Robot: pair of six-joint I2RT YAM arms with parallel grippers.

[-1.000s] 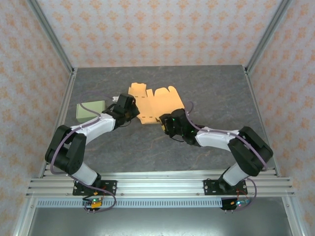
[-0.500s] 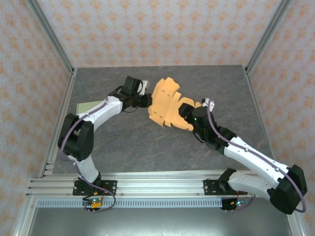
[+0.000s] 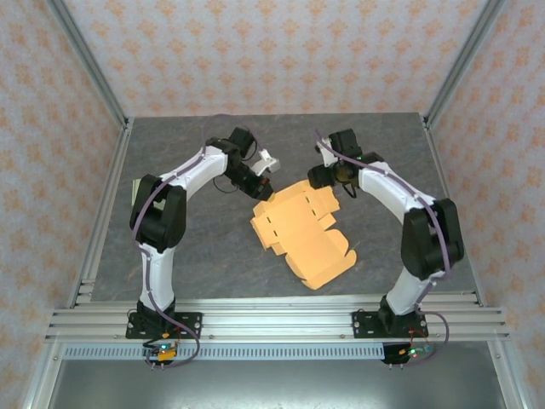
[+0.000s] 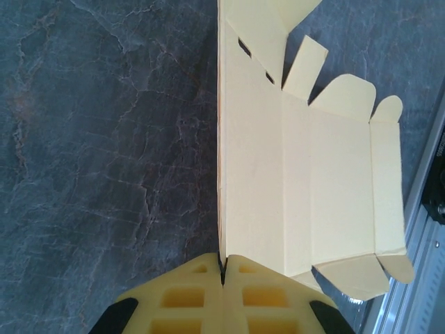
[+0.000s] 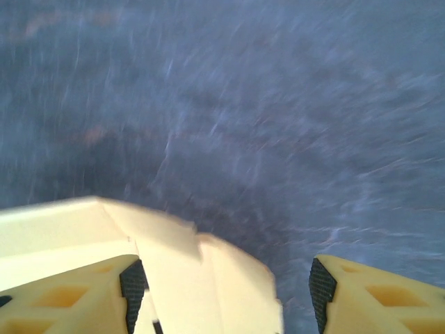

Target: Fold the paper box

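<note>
Well, the flat orange-yellow paper box (image 3: 305,237) lies spread out in the middle of the grey stone-look table (image 3: 187,256), between the two arms. It is not folded yet. Its flaps and little slots are all laid open.

The left gripper (image 4: 222,263) has its yellow fingers pressed tight together. The thin edge of the paper box runs right in between them, at the far left corner of the sheet, so it looks like it is pinching that corner. The right gripper (image 5: 226,277) has its fingers wide apart. One rounded flap sits in the gap, beside one finger, but nothing squeezes it.

I think the paper box is very light and thin. It will bend easily and flop if lifted by one corner. It may slide on the smooth table when pushed. A hard squeeze could crease it in the wrong place. The best spots to hold are the edges and flaps, close to the fold lines.
</note>
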